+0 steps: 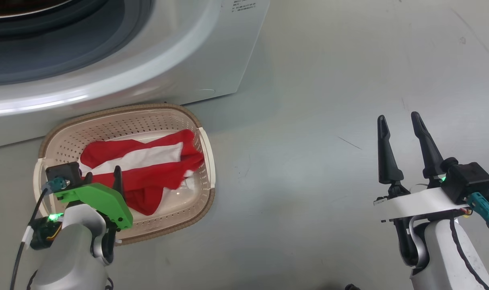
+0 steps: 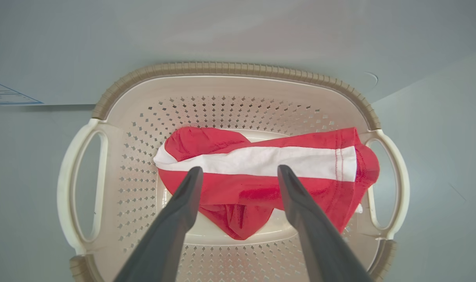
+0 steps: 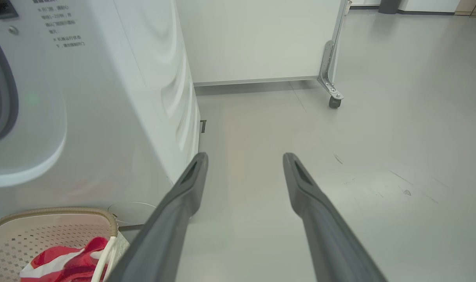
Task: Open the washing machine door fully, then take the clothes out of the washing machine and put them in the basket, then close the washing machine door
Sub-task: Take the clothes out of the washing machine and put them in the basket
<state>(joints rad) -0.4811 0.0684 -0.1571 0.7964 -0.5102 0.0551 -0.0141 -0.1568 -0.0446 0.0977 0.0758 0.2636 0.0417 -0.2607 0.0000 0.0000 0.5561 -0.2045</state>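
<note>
Washing machine (image 1: 180,52): white front at upper left of head view, grey gasket (image 1: 47,56) exposed at mouth, so door judged open. Drum interior hidden; cannot tell if more laundry remains inside.
Floor (image 1: 308,121): grey.
Basket (image 1: 147,108): on floor, just before machine.
Clothes (image 1: 147,161): red with white stripe, lying inside basket, free of any grip. Transfer may not be done for this load.
Left gripper (image 2: 239,172): above basket, fingers apart, holding nothing.
Right gripper (image 1: 398,117): over bare floor, well apart from basket, fingers apart, empty.
Left to do: moving any laundry still in drum to basket, then door closing.
</note>
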